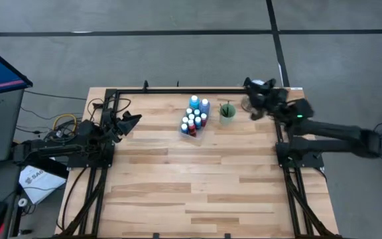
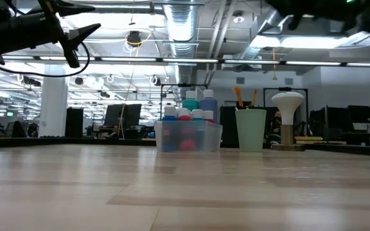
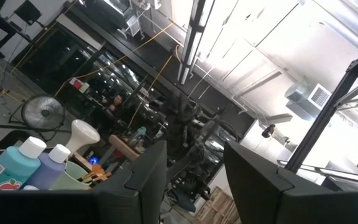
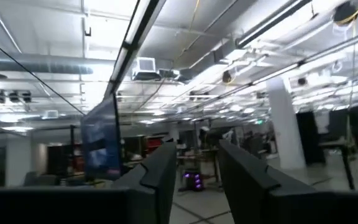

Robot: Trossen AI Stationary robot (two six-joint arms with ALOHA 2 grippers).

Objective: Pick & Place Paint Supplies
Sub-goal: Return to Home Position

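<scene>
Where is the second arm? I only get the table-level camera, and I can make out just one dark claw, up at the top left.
Observer: From above, the right gripper hangs over the far right part of the table, just right of the green cup.
Operator: Is it holding anything?
Observer: No. Its wrist camera shows its fingers apart with nothing between them.
Operator: And the claw I can see?
Observer: That is the left gripper. It is over the table's left side, well left of the clear tray of paint bottles, and it is open and empty too.
</scene>
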